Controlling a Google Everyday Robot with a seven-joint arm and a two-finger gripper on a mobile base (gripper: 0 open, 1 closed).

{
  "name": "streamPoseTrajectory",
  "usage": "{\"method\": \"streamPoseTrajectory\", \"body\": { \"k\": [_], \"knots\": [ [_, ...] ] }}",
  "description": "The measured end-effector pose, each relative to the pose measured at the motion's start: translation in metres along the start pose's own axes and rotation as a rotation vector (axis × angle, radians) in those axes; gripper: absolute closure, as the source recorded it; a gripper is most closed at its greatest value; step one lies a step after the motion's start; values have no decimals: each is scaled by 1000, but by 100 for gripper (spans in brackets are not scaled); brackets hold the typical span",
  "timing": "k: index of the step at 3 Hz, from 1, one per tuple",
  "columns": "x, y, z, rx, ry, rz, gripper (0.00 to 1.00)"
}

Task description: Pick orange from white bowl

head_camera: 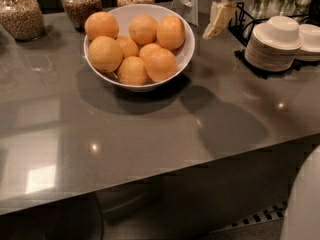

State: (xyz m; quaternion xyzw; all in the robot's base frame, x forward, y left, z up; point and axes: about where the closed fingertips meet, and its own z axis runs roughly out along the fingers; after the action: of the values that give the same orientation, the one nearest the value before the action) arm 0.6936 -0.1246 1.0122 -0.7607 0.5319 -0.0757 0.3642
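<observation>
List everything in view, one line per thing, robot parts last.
oranges: eight showing, orange, piled in the white bowl
white bowl: one, white, back centre of the counter
glass jars: three, clear with brown fill, back left
small dishes: two stacks, white, right side
wire rack: one, black, behind the dishes
counter: one, grey, across the view
gripper: one, cream, above the counter right of the bowl, apart from it
</observation>
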Motion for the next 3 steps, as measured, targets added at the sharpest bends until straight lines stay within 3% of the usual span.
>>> {"method": "streamPoseTrajectory", "body": {
  "k": [1,3],
  "knots": [
    [-1,-9,14,-9,-10,-40,38],
    [-12,-9,37,-49,-61,-67,36]
  ]
}}
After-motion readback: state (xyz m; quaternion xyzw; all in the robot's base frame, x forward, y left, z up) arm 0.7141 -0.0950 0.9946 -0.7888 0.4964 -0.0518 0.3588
